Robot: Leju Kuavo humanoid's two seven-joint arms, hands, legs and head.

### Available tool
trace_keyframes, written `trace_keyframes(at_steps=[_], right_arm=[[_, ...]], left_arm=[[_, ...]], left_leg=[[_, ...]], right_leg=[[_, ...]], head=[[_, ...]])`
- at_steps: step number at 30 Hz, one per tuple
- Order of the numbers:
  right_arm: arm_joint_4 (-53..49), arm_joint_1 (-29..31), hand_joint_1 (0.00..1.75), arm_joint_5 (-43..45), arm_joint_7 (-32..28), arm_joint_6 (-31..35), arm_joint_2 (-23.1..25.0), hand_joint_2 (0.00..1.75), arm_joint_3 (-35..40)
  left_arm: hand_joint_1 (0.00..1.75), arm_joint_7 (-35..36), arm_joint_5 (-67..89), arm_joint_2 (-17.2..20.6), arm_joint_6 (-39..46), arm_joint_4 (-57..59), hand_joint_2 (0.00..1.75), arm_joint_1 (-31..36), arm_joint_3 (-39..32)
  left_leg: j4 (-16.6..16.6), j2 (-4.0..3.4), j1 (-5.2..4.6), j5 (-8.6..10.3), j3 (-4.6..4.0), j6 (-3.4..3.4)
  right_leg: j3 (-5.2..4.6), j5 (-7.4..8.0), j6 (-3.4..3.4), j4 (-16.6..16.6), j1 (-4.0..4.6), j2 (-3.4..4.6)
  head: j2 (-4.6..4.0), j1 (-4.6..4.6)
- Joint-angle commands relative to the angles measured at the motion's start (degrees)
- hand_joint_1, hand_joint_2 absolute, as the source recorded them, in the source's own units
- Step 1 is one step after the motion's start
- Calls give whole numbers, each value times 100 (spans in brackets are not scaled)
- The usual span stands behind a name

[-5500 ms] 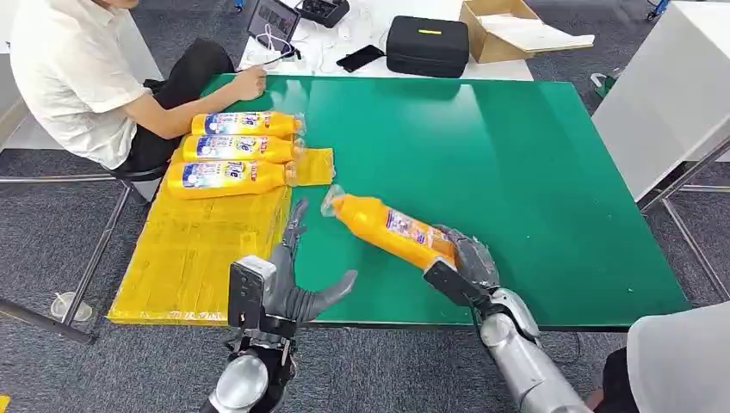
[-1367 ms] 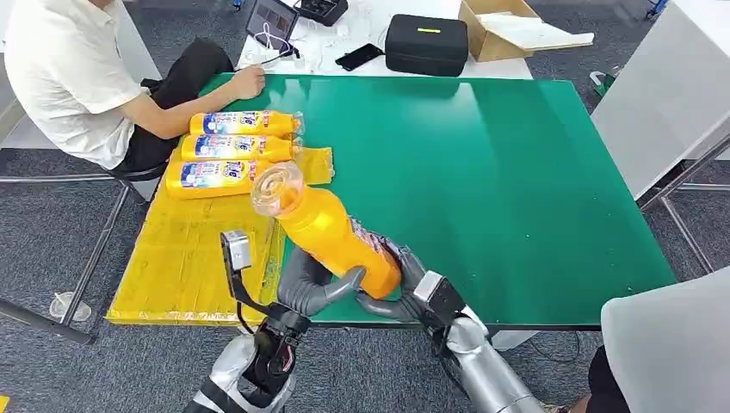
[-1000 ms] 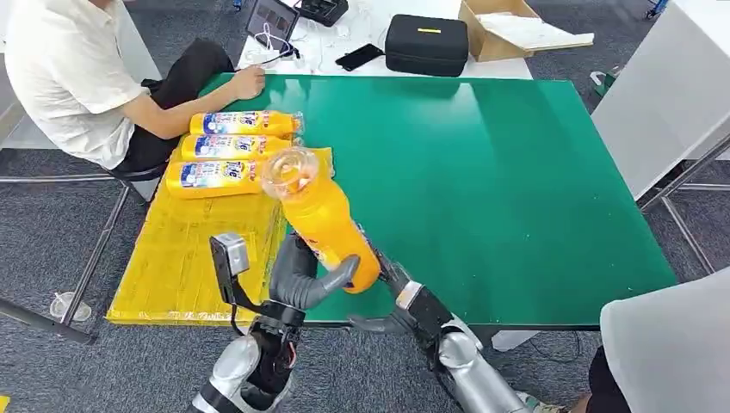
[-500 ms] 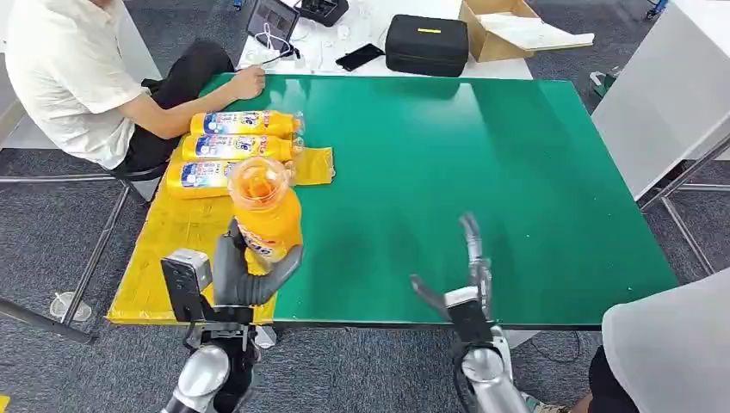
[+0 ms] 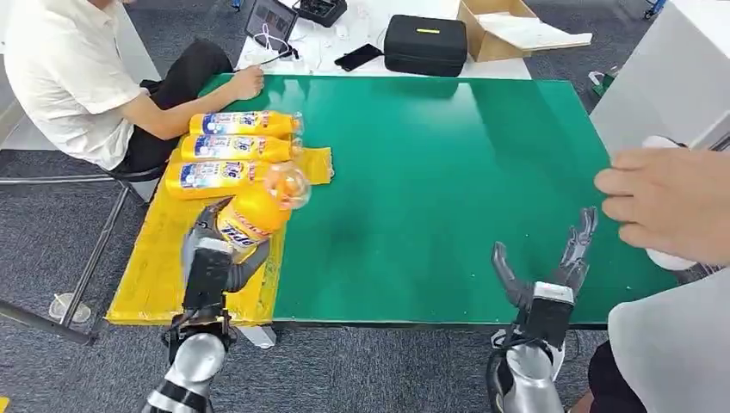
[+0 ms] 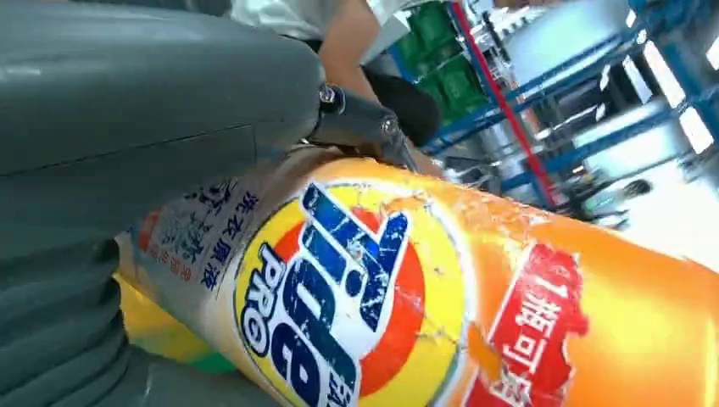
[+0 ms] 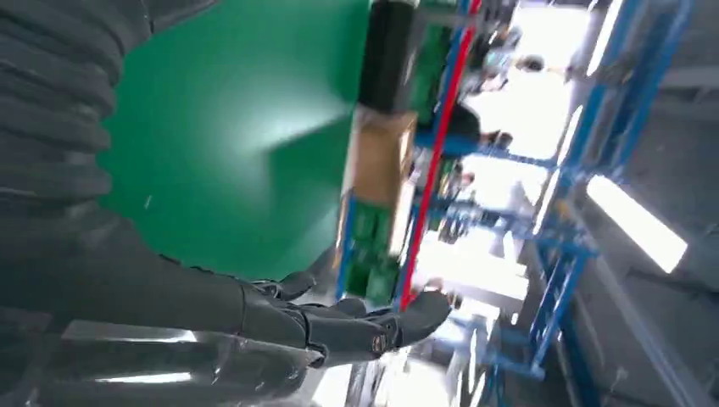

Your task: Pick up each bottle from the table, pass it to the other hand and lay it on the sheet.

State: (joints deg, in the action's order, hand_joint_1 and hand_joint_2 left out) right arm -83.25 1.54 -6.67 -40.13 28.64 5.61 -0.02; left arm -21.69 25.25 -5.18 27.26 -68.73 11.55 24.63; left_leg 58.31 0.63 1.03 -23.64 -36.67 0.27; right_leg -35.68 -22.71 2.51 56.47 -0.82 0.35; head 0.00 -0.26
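My left hand [image 5: 209,252] grips an orange bottle [image 5: 256,210] with a clear cap, tilted above the yellow sheet [image 5: 181,258] at the table's left front. The left wrist view shows the bottle's label [image 6: 356,288] close up, pressed against my grey hand [image 6: 127,127]. Three more orange bottles [image 5: 232,148] lie side by side on the sheet's far end. My right hand [image 5: 551,267] is open, fingers spread upward, at the front right edge of the green table [image 5: 448,172], holding nothing. In the right wrist view its fingers [image 7: 365,326] are spread over the green surface.
A person in a white shirt [image 5: 69,77] sits at the table's far left, one hand on its corner. Another person's hand [image 5: 667,202] reaches in at the right, just above my right hand. A black case [image 5: 426,43] and cardboard box [image 5: 504,30] lie beyond the table.
The bottle passed from my right hand to my left, which carried it left over the sheet and tilted it down. My right hand let go and drew back right. A person's hand entered at right.
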Motion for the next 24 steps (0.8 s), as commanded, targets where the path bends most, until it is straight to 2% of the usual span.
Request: trace_keyframes(at_steps=[1,5,10,11,12,15,16,17,18,19,20,22,24], right_arm=[[465,339,0,24,13,-615,368,175,27],[683,452,0,35,13,-725,370,175,155],[815,473,0,103,13,-821,376,175,159],[868,471,0,108,13,-870,375,175,179],[897,473,0,111,13,-885,379,175,184],[897,473,0,111,13,-885,379,175,184],[897,473,0,111,13,-885,379,175,184],[945,486,0,128,13,-920,382,175,189],[960,492,0,133,13,-932,384,175,188],[994,509,0,142,13,-950,389,175,190],[1045,555,0,142,13,-961,394,175,197],[1097,601,0,183,13,-989,404,175,195],[1131,623,0,203,13,-1008,409,175,194]], left_arm=[[175,478,1452,153,-426,3218,175,1565,28],[175,546,1905,175,-710,3875,175,1958,265],[171,682,2009,194,-865,4151,175,2113,280],[65,734,2073,200,-915,4275,175,2175,290],[35,753,2076,200,-949,4319,175,2194,280],[35,753,2076,200,-949,4319,175,2194,280],[35,753,2076,200,-949,4319,175,2194,280],[47,757,2110,213,-1034,4385,175,2225,299],[54,765,2130,217,-1057,4406,175,2236,311],[47,794,2147,224,-1098,4448,175,2263,314],[70,805,2186,235,-1255,4572,175,2356,335],[44,825,2197,236,-1427,4686,175,2442,335],[35,847,2232,235,-1499,4737,175,2480,358]], left_leg=[[-11,1,-1,6,30,-2],[-6,-11,3,9,23,-4],[-4,-14,4,7,24,-5],[-3,-10,4,9,17,-5],[-3,-12,4,9,15,-6],[-3,-14,3,8,18,-6],[-5,-23,3,-1,47,-3],[-4,-20,1,7,21,-5],[-4,-24,2,3,33,-4],[-2,-21,4,4,26,-5],[-3,-17,2,7,18,-5],[0,-18,5,6,19,-4],[-2,-17,3,9,14,-5]], right_leg=[[30,0,-13,-5,2,-10],[22,10,-22,-4,5,2],[24,8,-23,-2,7,3],[18,8,-22,-1,6,2],[16,9,-21,-1,6,3],[18,8,-22,-1,6,6],[45,1,-30,-1,8,9],[19,9,-23,1,4,10],[29,6,-26,1,5,11],[24,7,-25,0,7,10],[17,9,-22,0,5,7],[19,8,-23,2,8,8],[14,11,-20,1,5,10]], head=[[0,2],[0,2],[0,2],[2,2],[0,2],[0,4],[0,2],[0,2],[0,2],[0,2],[0,4],[2,4],[0,4]])
